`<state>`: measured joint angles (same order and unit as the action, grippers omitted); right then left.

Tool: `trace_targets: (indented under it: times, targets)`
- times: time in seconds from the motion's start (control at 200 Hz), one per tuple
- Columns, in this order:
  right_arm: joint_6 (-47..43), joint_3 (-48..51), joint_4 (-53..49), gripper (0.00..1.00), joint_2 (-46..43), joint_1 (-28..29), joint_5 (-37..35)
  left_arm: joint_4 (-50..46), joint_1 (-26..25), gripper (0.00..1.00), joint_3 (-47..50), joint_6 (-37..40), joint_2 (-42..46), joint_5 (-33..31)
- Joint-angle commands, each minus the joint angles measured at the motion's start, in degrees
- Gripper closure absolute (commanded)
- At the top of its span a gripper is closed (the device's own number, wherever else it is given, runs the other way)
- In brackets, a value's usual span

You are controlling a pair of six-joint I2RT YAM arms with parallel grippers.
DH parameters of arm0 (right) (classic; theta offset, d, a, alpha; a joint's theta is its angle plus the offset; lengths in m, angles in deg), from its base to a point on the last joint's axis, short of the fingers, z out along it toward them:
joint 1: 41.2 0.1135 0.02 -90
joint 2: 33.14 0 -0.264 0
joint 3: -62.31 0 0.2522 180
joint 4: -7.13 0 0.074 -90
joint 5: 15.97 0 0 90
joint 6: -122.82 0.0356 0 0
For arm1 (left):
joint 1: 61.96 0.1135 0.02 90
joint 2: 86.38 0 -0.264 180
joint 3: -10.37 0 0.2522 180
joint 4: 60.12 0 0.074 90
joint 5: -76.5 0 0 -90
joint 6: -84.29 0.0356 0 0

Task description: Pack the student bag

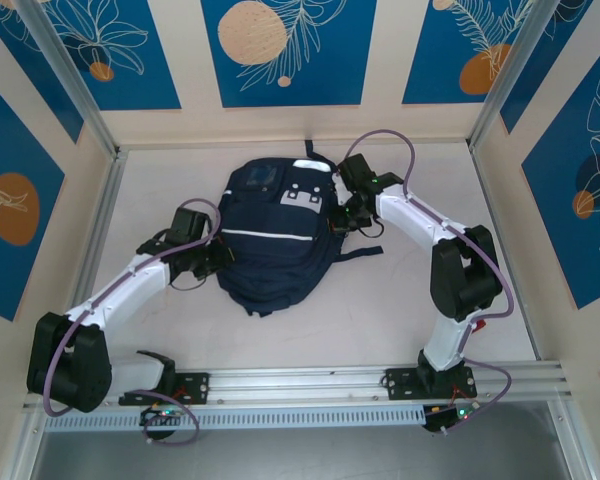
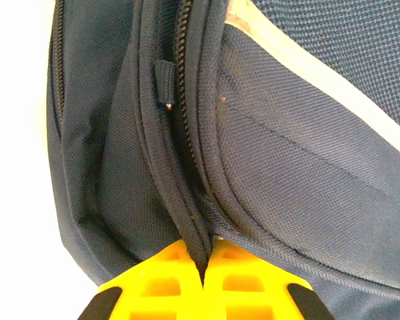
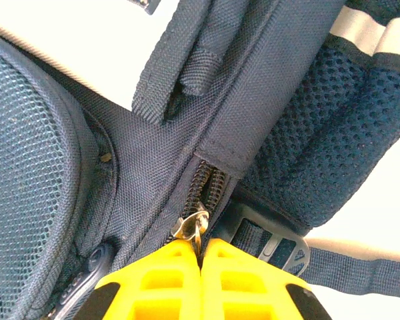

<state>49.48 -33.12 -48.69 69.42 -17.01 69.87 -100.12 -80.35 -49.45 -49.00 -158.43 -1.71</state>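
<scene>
The student bag lies flat in the middle of the white table. It is big and dark blue, with a white stripe going across it. Its top loop points to the far wall. One arm comes in from the left and one from the right, so the bag sits between them.

The left gripper is at the left side of the bag. Its yellow fingers are pressed tight together, and they pinch a fold of the bag's cloth. The fold comes up from between the tips, right next to a zip.

The right gripper is at the right side of the bag, near the top. Its fingers are pressed together too, and they hold the little metal zip pull. The zip teeth go up from the pull and slip under a cloth flap. Just beside this gripper is a black plastic buckle. A dark strap goes off from it to the right. Soft net padding is on the other side
</scene>
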Motion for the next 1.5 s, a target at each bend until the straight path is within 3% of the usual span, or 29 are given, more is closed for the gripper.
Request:
trace_targets:
  times: [0.0, 0.18, 0.315, 0.51, 0.88, 1.21, 1.365, 1.495]
  targets:
    - [3.54, -3.20, -0.60, 0.88, 0.14, -2.21, -1.13, -7.88, 1.16, 0.97, -2.04, 3.55, 2.11, 0.08]
    - [4.41, -0.07, -0.57, 0.48, -5.65, -2.94, 8.08, -12.77, 1.08, 0.52, -5.31, 4.78, 3.66, -0.78]
    - [3.48, 3.23, 1.31, 0.31, -9.85, -3.51, 16.36, -14.19, 0.90, 0.42, -7.86, 6.30, 4.11, 0.09]
    - [0.83, 3.28, 2.57, 0.21, -8.24, -1.04, 21.21, -11.42, 0.12, 0.40, -11.64, 6.13, 2.06, 1.34]
    - [-1.35, -2.33, 4.82, 0.15, 1.77, 1.53, 24.16, -6.80, -2.08, 0.40, -17.44, 4.05, -5.65, -0.12]
    - [-6.84, -4.39, 5.35, 0.12, 6.77, 2.09, 20.24, -4.00, -3.24, 0.38, -19.32, 2.57, -9.56, 1.84]
    - [-9.90, -5.58, 1.91, 0.12, 7.71, 2.14, 24.82, -3.58, -4.71, 0.38, -22.87, 2.60, -13.31, 1.14]
    - [-9.93, 0.22, 3.61, 0.12, 3.29, 1.77, 31.32, -2.86, -6.57, 0.39, -26.71, 3.15, -17.50, 0.86]
